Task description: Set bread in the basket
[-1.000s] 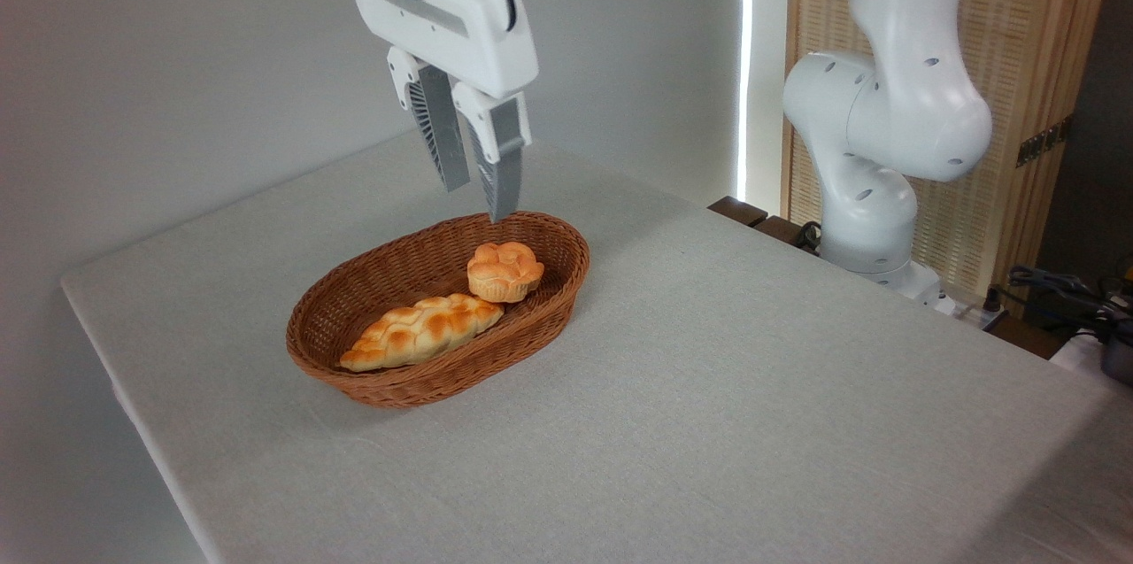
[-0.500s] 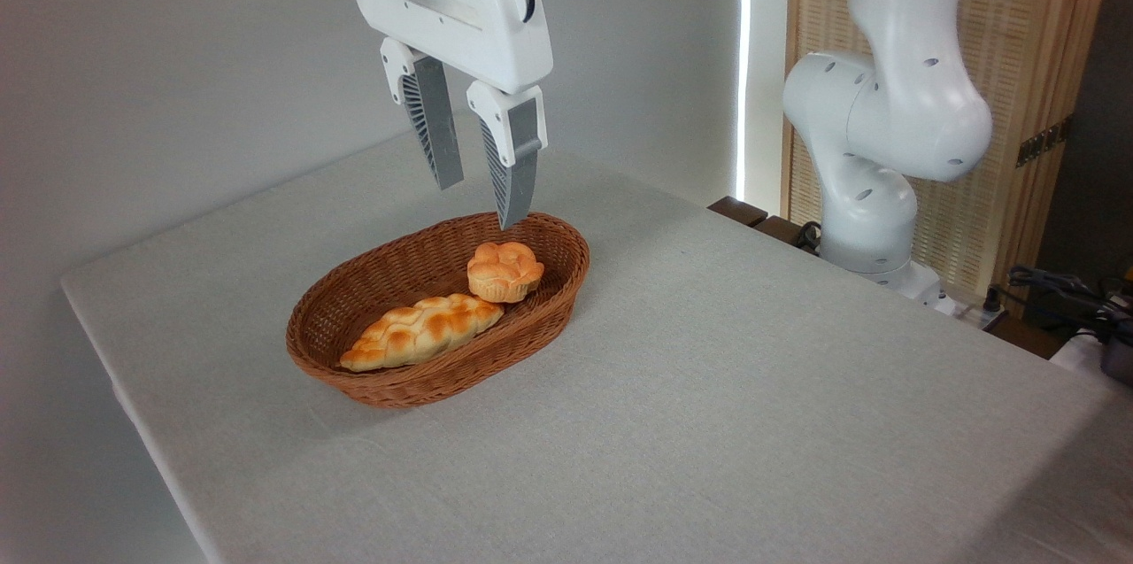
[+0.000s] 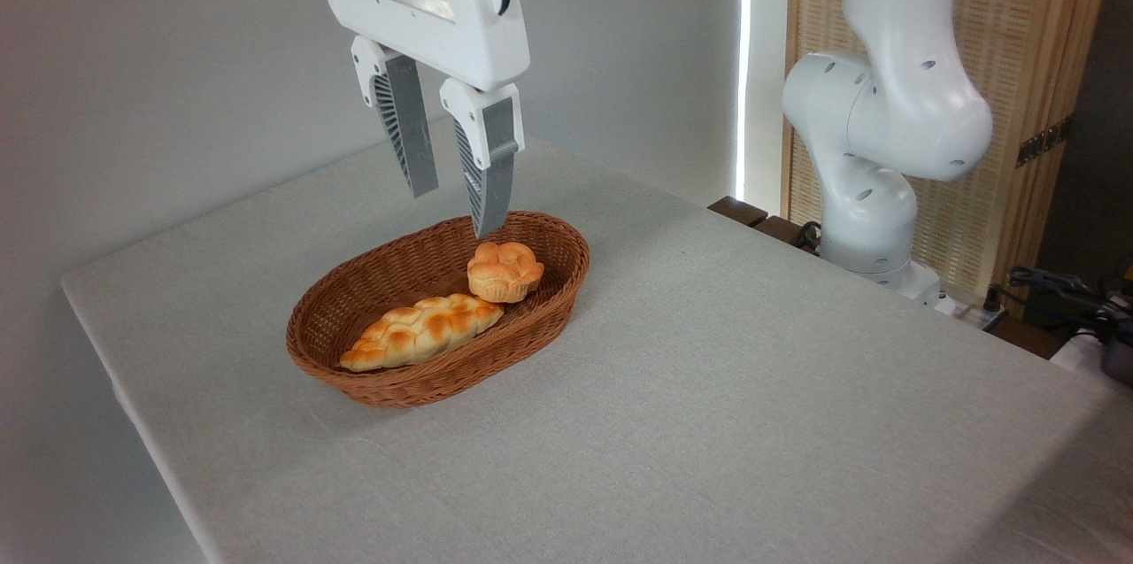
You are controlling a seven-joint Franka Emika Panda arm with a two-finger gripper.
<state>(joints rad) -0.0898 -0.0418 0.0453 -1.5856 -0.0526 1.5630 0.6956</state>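
The bread (image 3: pixel 504 270), a small round bun with an orange cracked top, rests inside the oval brown wicker basket (image 3: pixel 372 382) near its right end. My gripper (image 3: pixel 458 212) hangs above the basket's far rim, up and to the left of the bun, and touches nothing. Its two grey ribbed fingers (image 3: pixel 489 183) stand apart, open, with nothing between them.
A long braided golden loaf (image 3: pixel 420 330) lies in the basket beside the bun. The basket stands on a table under a pale cloth (image 3: pixel 708 387). The white arm base (image 3: pixel 876 139) rises at the right, with cables (image 3: pixel 1062 294) past the table's far right edge.
The gripper has spread its fingers from partly open to fully open, then shifted left over the basket's back rim. Bun, loaf and basket stay put.
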